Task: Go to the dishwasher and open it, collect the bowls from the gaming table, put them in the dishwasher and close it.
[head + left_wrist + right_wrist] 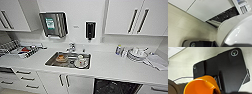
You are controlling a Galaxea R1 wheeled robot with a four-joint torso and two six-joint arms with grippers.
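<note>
The dishwasher (115,87) sits under the white counter, right of the sink, and its dark inside with wire racks is visible from above. In the left wrist view the same dark rack space (225,14) appears past a white cabinet panel. In the right wrist view an orange-yellow round vessel (201,85) sits very close to the camera, in front of the robot's dark plate. I cannot tell whether it is held. The bowls and the gaming table are out of view.
A steel sink (68,60) holds dishes. A dish rack (23,51) stands at the counter's left and stacked white plates (137,54) at its right. White drawers (23,78) and cabinet doors (63,81) lie below. Beige floor (186,30) runs beside the cabinets.
</note>
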